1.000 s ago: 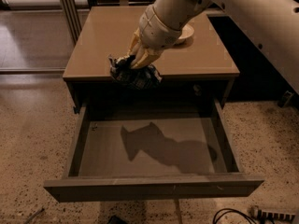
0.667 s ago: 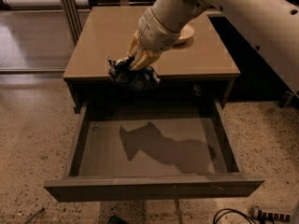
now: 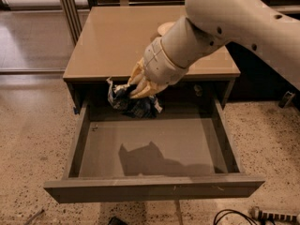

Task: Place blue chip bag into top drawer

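The top drawer [image 3: 150,187] stands pulled wide open below the cabinet's tan top [image 3: 112,41]; its grey-brown inside is bare with the arm's shadow on its floor. My gripper [image 3: 133,92] is shut on the blue chip bag [image 3: 129,101], a crumpled dark blue foil bag with white print. It holds the bag in the air over the back of the drawer, just below the front edge of the cabinet top. The white arm reaches in from the upper right.
A white bowl [image 3: 165,28] sits on the cabinet top, mostly hidden behind the arm. Speckled floor lies on both sides of the drawer. Cables and a power strip [image 3: 274,214] lie at the lower right.
The gripper has carried the bag forward off the cabinet top and down, to over the back of the open drawer.
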`<state>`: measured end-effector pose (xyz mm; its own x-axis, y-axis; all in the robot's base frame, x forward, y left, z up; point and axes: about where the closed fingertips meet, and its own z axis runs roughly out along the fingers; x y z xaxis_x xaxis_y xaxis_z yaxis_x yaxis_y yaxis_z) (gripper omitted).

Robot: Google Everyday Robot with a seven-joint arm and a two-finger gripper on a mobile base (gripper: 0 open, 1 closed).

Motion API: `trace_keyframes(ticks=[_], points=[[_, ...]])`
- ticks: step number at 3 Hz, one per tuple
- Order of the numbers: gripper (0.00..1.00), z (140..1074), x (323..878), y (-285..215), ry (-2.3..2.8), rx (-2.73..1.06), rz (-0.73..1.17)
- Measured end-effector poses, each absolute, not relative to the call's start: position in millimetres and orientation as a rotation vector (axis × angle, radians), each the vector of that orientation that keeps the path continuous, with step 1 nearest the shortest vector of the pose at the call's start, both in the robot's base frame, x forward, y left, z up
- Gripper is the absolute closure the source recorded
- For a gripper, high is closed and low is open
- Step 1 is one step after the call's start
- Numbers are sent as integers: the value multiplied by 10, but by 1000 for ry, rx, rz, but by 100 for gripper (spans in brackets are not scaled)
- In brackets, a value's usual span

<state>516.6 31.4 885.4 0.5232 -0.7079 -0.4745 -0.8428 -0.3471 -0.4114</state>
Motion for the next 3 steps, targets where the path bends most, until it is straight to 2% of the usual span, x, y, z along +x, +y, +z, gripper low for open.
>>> trace_keyframes(ticks=[1, 3], points=[[100, 8587, 5041, 282, 1301, -2139, 239], [100, 7920, 5294, 92, 1470, -2169, 79]])
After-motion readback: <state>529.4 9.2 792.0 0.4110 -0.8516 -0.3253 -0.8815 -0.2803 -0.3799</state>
